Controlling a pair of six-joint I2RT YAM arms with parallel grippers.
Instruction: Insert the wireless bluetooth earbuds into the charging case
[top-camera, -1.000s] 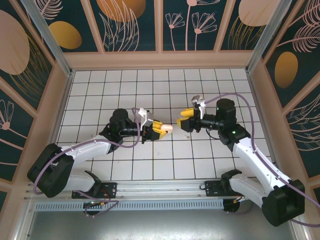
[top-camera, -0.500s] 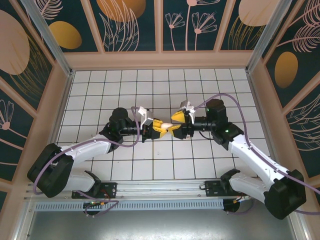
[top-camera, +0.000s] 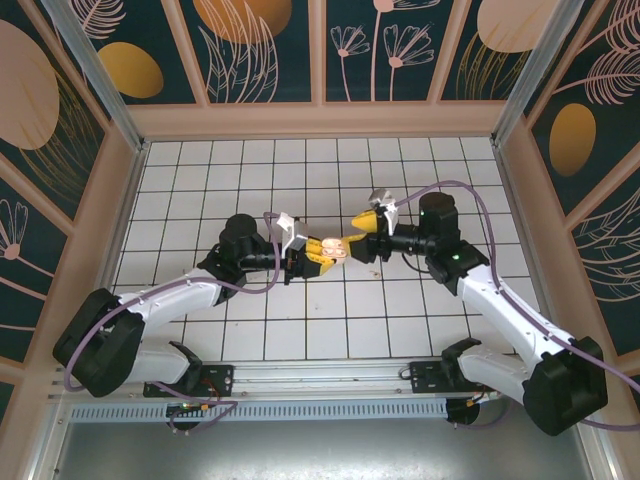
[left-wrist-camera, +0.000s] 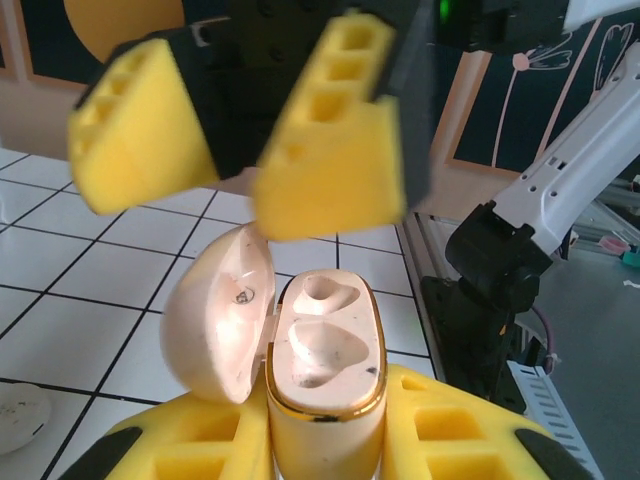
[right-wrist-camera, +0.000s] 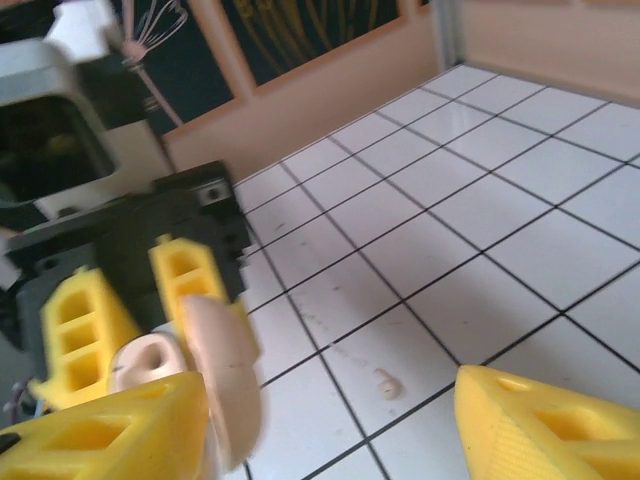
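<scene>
The pinkish-beige charging case (left-wrist-camera: 325, 350) stands upright with my left gripper (left-wrist-camera: 325, 445) shut on its lower body. Its lid (left-wrist-camera: 220, 310) hangs open to the back, and both wells are empty. From above, the case (top-camera: 331, 247) is held over the middle of the tiled floor by the left gripper (top-camera: 318, 253). My right gripper (top-camera: 360, 238) hovers just right of it, open with nothing between its fingers (left-wrist-camera: 335, 150). In the right wrist view the lid (right-wrist-camera: 222, 375) sits beside the right gripper's (right-wrist-camera: 320, 430) left finger. A tiny pale piece (right-wrist-camera: 387, 383) lies on a tile; I cannot tell whether it is an earbud.
A flat white round piece (left-wrist-camera: 15, 415) lies on the floor behind the held case. Wooden walls with dark leaf panels (top-camera: 320, 50) enclose the white tiled floor (top-camera: 200, 170). The right arm's base (left-wrist-camera: 490, 270) stands in front and to the right of the case.
The right gripper swung left from about a tile away to meet the held case, then eased back slightly. The left arm has stayed put, gripping the case.
</scene>
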